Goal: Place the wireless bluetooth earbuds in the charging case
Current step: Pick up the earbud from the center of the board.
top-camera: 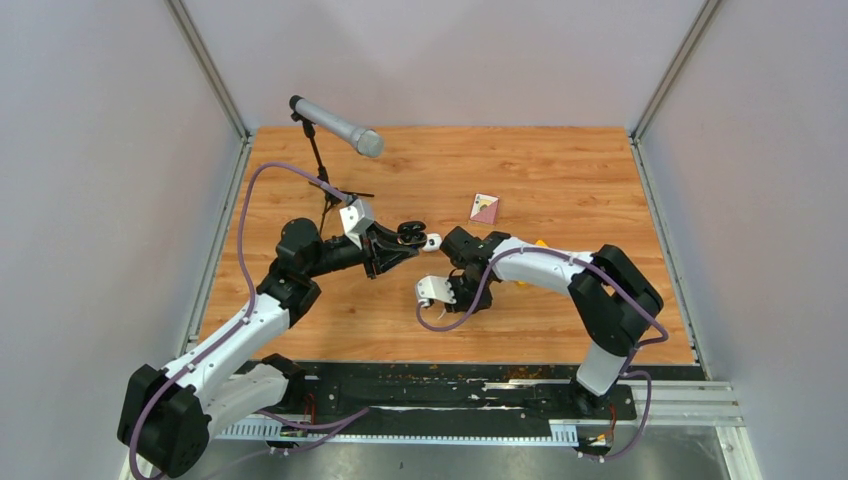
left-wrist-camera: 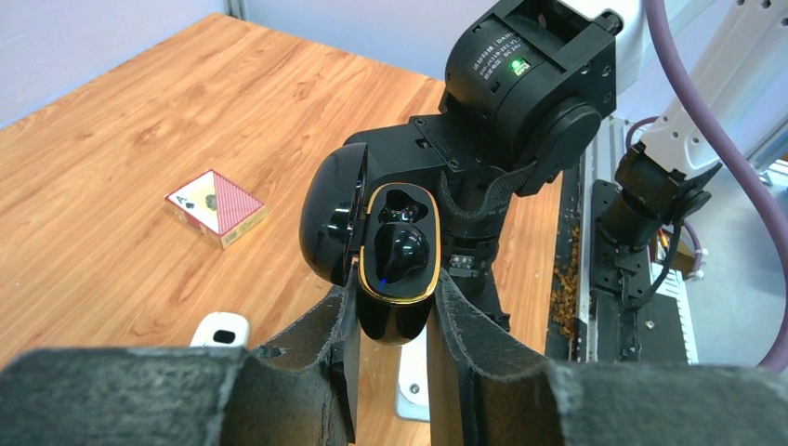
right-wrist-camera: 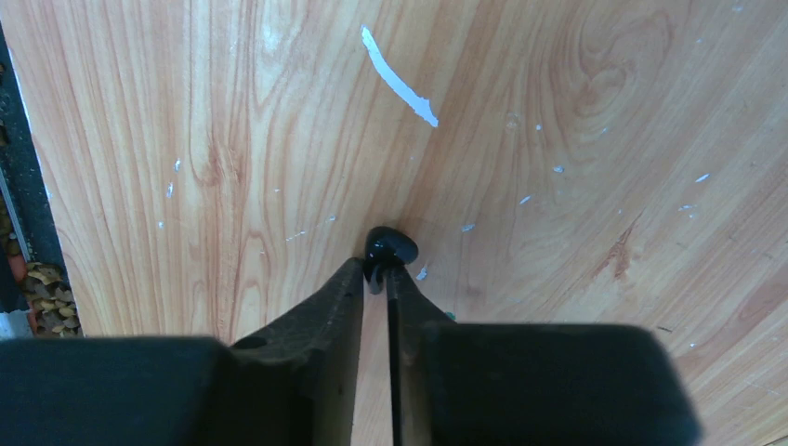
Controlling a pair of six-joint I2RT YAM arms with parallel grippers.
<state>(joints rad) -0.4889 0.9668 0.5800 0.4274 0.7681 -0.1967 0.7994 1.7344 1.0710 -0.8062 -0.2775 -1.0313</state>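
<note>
Left gripper (left-wrist-camera: 395, 295) hugs shiny black gold-rimmed charging case (left-wrist-camera: 392, 323), lid open, empty hole (left-wrist-camera: 401, 209) showing. Right gripper (right-wrist-camera: 375, 277) pinches tiny black earbud (right-wrist-camera: 390, 246) for it.

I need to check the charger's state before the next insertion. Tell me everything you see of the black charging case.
The black charging case is glossy, rounded, plastic-looking. Its hinged lid stands open to one side, showing a gold rim around two wells: one holds a black earbud, the other looks empty. A blue light glows at the rim. The left gripper clamps its lower body, holding it above the table.
</note>
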